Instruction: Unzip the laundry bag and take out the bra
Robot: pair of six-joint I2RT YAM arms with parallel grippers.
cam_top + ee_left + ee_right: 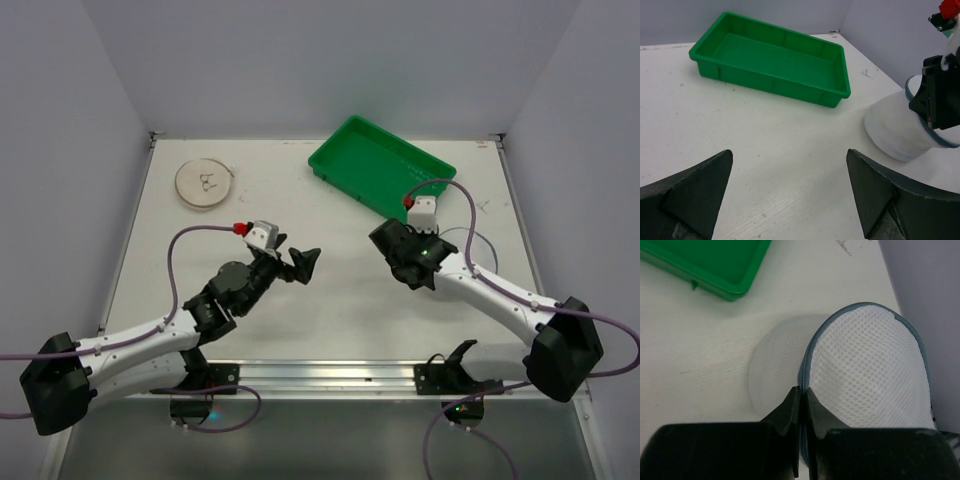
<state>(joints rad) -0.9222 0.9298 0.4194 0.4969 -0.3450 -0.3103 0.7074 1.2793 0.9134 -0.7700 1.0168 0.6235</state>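
The laundry bag [865,365] is a round whitish mesh case with a blue-grey zipper rim [807,355], standing on edge on the white table near the right wall. My right gripper [802,390] is shut on that zipper rim at the bag's near edge. In the left wrist view the bag [892,130] shows at the right, with the right gripper's black body against it. My left gripper [790,195] hovers over bare table left of the bag, its jaws wide open and nothing between them. The bra is hidden; I cannot make it out through the mesh.
A green rectangular tray [380,165] sits at the back right, just beyond the bag. A flat beige disc [205,183] lies at the back left. The right wall [930,300] stands close beside the bag.
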